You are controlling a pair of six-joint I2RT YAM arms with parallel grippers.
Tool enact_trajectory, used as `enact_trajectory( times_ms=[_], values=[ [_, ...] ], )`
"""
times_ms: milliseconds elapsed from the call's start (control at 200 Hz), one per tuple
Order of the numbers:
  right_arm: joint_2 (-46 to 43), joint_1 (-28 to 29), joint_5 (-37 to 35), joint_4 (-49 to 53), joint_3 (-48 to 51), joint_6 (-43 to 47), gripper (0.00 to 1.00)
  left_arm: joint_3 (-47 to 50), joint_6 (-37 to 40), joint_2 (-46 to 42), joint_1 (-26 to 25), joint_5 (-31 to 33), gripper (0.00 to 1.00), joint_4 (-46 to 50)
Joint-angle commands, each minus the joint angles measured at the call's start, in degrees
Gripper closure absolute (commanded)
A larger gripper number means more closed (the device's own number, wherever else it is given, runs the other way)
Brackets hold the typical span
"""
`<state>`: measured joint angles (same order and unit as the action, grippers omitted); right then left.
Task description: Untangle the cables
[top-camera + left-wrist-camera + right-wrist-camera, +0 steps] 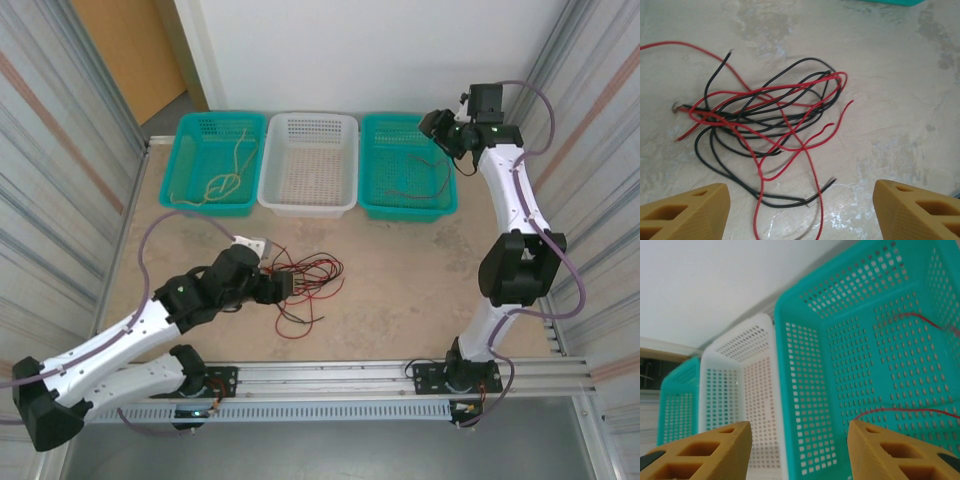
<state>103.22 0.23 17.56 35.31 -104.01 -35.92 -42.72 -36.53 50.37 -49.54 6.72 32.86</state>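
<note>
Tabletop point(400, 290) bears tangled cables point(770, 112) just ahead of the wide-parted left claw point(800, 212).

White-shelled arms point(515, 195), black joints point(520, 268), lilac arm cabling point(147, 245), hollow-celled tan jaws

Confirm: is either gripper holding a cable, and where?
Nothing held. Left gripper open over the cable tangle; right gripper open at the right teal basket.

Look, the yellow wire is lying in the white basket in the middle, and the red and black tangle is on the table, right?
Not quite. The yellow wire lies in the left teal basket, not the white basket, as the top external view shows. The red and black tangle is on the table, as you said.
</note>
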Motion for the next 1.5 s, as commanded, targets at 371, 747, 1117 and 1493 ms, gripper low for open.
enact_trajectory(
  times_ms=[371, 747, 1117, 1493],
  values=[
    [-34.88, 31.06, -18.76, -0.74, 34.78, 3.57, 0.43, -1.81, -3.80, 18.71, 4.18, 2.28, 0.42, 6.21],
    [-39.03, 48.02, -27.18, -3.59, 50.72, -4.22, 0.45, 12.44, -10.61, 11.64, 17.29, -10.26, 0.70, -10.08],
    [-35.81, 55.23, -30.66, -3.99, 52.44, -7.32, 0.47, 15.25, -9.97, 16.52, 25.19, -18.80, 0.72, -19.96],
    [-33.34, 56.19, -30.12, -4.29, 49.87, -7.14, 0.47, 15.56, -10.04, 21.41, 25.28, -19.04, 0.71, -22.64]
  ],
)
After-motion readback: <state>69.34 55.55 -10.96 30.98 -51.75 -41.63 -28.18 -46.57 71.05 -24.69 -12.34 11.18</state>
